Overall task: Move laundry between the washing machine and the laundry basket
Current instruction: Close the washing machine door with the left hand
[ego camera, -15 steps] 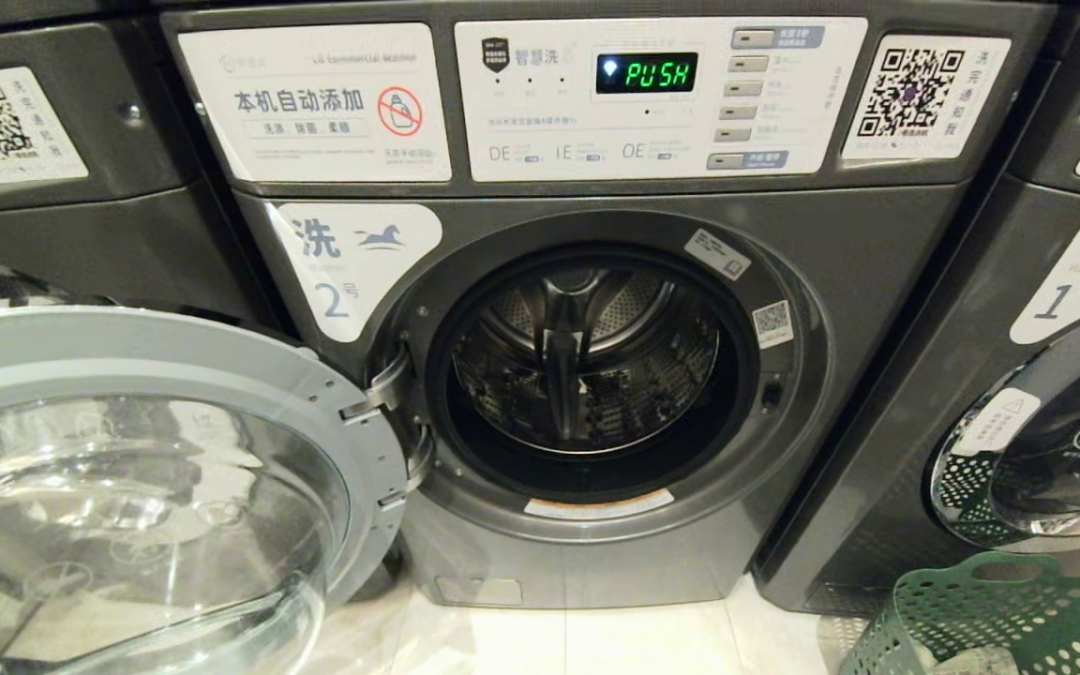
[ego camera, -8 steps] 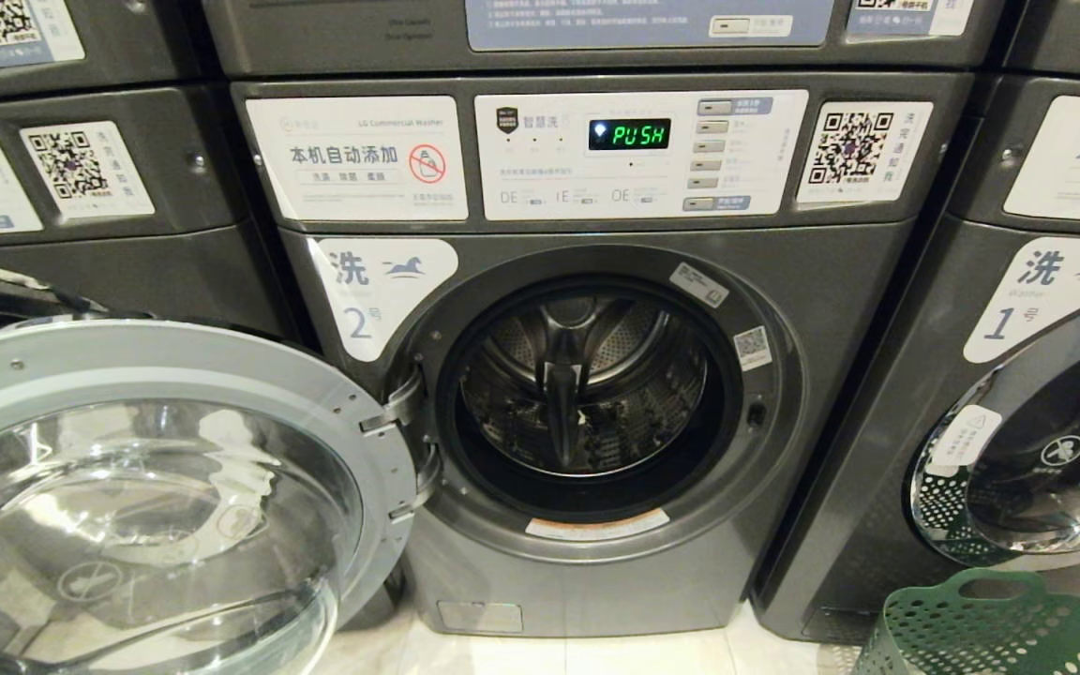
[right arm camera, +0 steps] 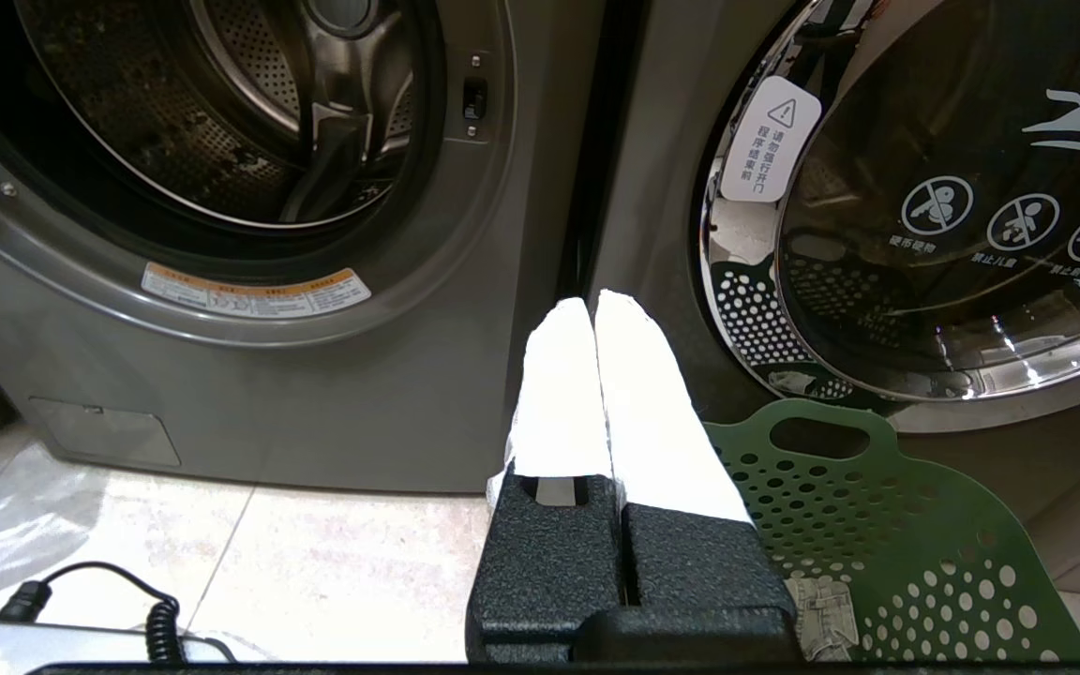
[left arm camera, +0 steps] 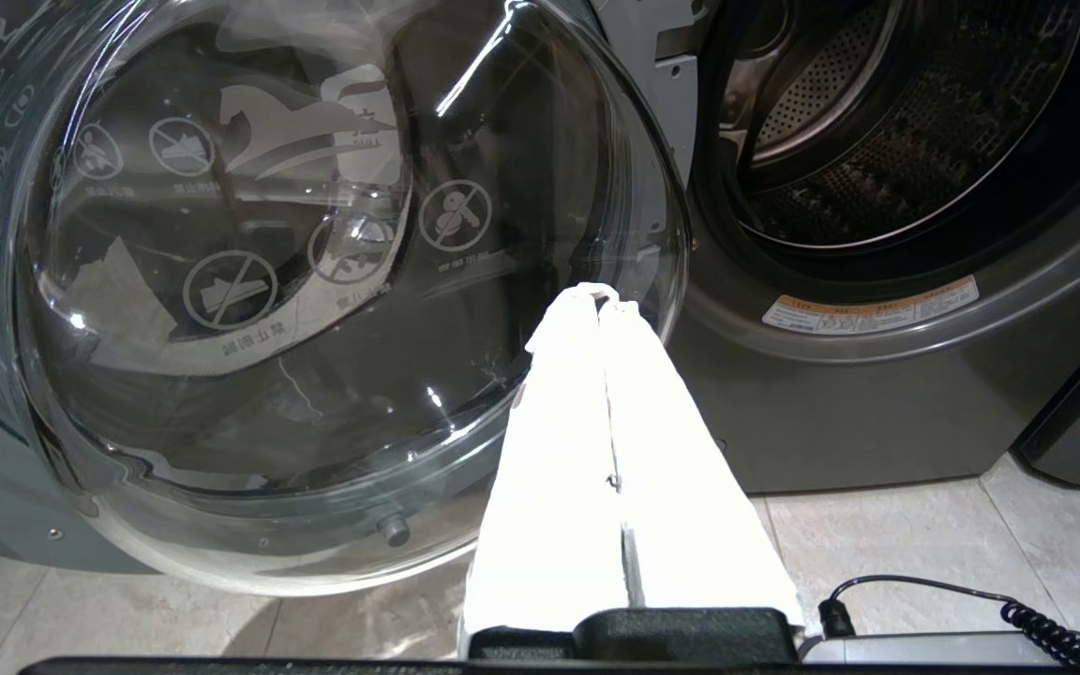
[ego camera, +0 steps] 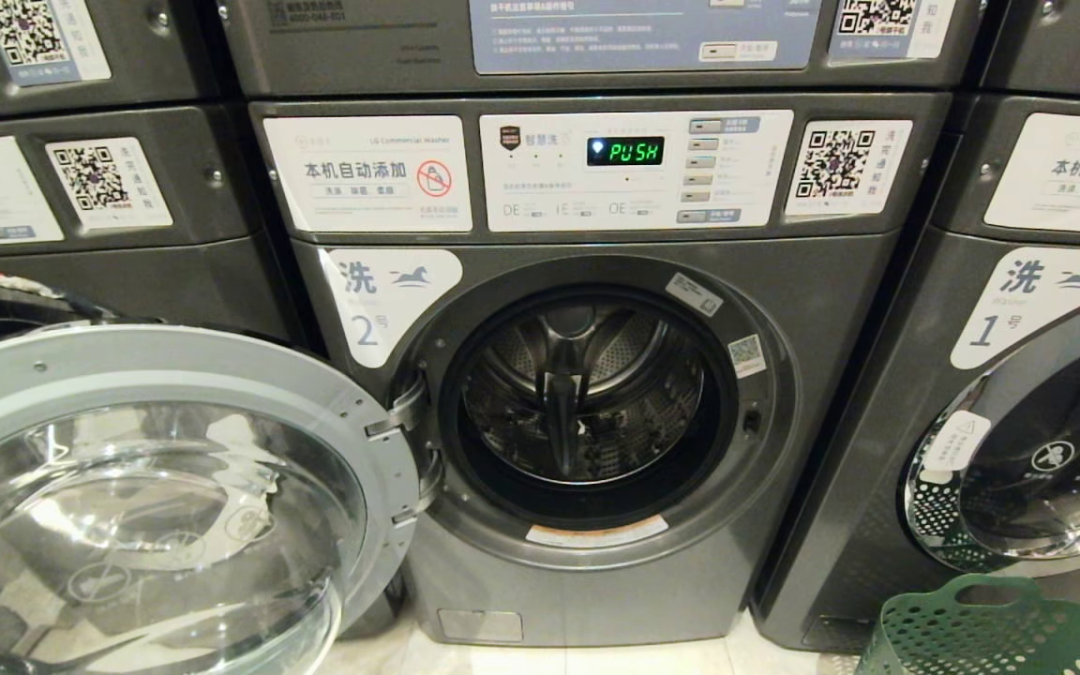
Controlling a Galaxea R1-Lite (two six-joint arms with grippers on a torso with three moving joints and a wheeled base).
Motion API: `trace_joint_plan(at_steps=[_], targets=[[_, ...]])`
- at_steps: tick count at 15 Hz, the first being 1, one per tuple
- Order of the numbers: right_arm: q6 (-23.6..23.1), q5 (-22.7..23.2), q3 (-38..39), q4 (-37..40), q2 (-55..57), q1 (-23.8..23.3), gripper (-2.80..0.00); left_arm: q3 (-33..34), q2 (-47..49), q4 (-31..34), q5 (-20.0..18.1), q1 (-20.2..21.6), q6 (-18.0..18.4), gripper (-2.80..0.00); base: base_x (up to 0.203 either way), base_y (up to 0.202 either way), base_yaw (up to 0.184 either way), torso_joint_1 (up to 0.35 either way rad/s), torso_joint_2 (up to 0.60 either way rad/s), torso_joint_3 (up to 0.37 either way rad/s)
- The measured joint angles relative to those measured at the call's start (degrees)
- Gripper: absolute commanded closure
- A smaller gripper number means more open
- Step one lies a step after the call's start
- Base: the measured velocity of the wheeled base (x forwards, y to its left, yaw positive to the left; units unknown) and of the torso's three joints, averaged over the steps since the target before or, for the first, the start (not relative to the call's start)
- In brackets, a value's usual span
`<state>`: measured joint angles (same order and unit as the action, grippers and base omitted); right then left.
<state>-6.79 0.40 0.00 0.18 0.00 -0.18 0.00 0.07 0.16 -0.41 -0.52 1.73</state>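
I am looking at a pale tiled floor (right arm camera: pixel 315 553) in a laundry room. Nearest me, my left end effector (left arm camera: pixel 601 295) and right end effector (right arm camera: pixel 593 305) are hanging low, both pressed together and holding nothing. The laundry basket (ego camera: pixel 990 633) is sitting just beside my right one. Farther back, the washing machine (ego camera: pixel 596 581) is standing with its door (ego camera: pixel 156 487) swung open.

Dark grey machines stand in a row, one labelled 1 (ego camera: pixel 990 441) at the right with its door shut, another (ego camera: pixel 109 272) at the left. More units (ego camera: pixel 596 42) stack above. Pale glossy floor tiles (right arm camera: pixel 334 562) lie behind a coiled black cable (right arm camera: pixel 160 619).
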Motion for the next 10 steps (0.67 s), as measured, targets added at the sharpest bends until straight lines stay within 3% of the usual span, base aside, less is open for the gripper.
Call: trace_joint_plan(at_steps=[2,10], targets=[[-0.02,0.00,0.00,-0.01,0.00,0.00,0.00,0.00,0.00,0.05,0.06,0.00,-0.06,0.00,-0.063,0.000,0.002,0.006,0.00,0.001],[-0.05,0.01,0.00,0.00,0.00,0.00,0.00,0.00,0.00,-0.08,0.15,0.00,-0.16,0.00,-0.195,0.000,0.001,0.002,0.00,0.005]])
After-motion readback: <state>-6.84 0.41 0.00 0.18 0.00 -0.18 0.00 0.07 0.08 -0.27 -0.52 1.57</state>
